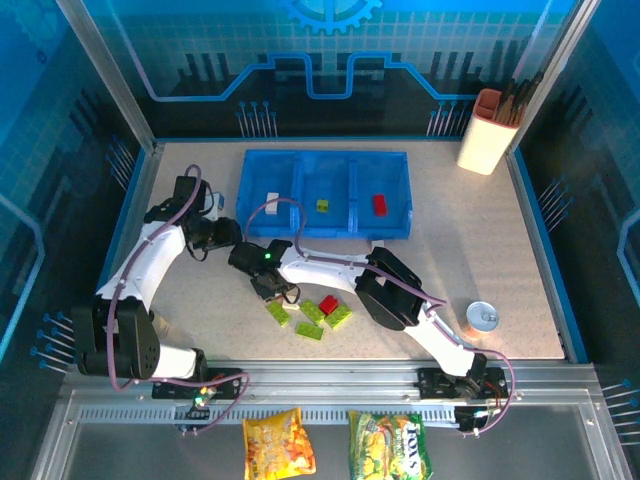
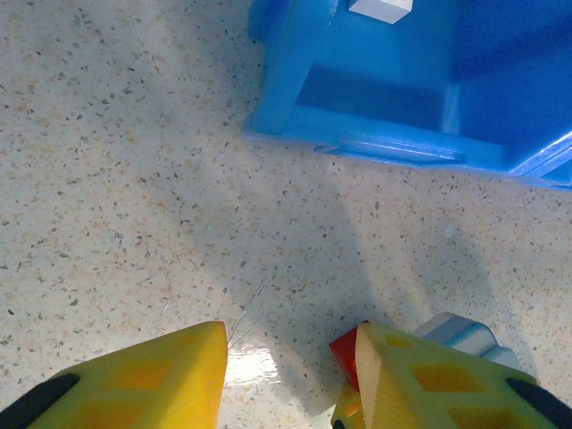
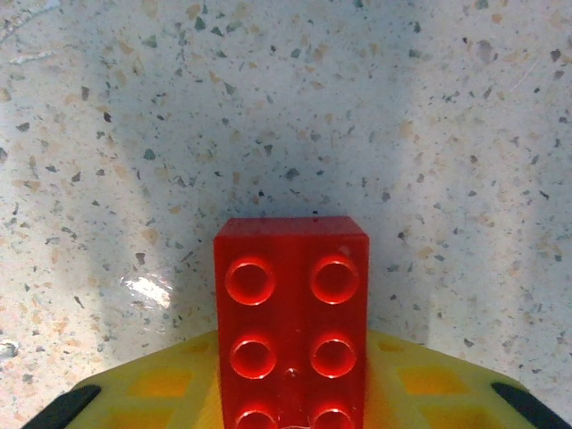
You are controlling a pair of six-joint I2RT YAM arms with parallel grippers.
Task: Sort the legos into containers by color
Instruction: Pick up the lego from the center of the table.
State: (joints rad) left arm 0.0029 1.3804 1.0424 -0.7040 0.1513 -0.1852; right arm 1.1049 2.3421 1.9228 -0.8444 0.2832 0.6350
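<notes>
Robotics lab or demo cell: speckled surface (image 1: 520, 260) fenced by aluminium posts (image 1: 110, 70) and blue printed panels (image 1: 420, 40) bearing a gear motif (image 1: 330, 10), two robot arms (image 1: 150, 255) bolted side by side to a metal rail (image 1: 330, 385).

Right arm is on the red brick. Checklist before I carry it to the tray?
1. Red brick between right gripper jaws: ok.
2. Brick clear of the table: cannot tell.
3. Blue tray, right compartment holds the sorted red piece, room left: ok.
4. Left gripper beside the tray's near left corner, off the route: ok.
5. Nearest green brick free of the jaws: ok.
</notes>
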